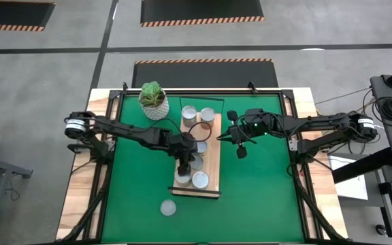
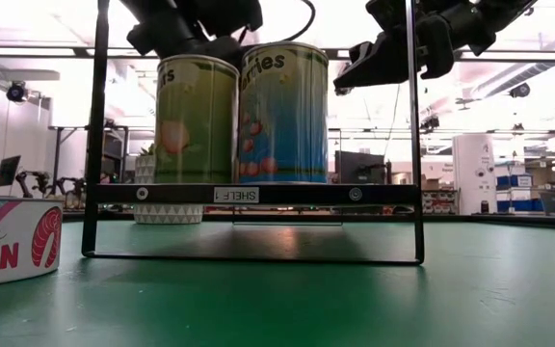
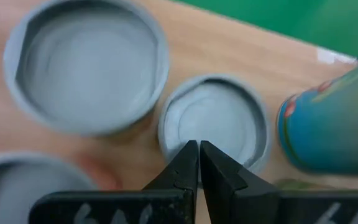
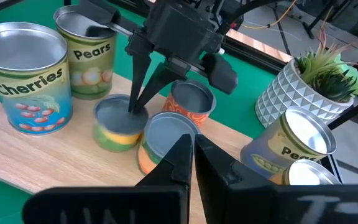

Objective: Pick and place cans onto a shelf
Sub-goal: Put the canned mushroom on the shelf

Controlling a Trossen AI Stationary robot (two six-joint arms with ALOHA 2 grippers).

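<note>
Hovering my pinched-shut, empty left gripper (image 3: 199, 163), I see a short can (image 3: 213, 121) directly under its tips on the shelf (image 3: 241, 56).

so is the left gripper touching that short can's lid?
Touching, it seems: the right wrist view shows the shut left gripper tips meeting the short can lid, no gap.

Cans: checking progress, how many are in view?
8 cans: two at the shelf's far end, three mid-shelf under the left gripper, two at its near end, one on the mat. More may be hidden.

Cans (image 1: 200, 180) on wooden shelf (image 1: 214, 158)
</note>
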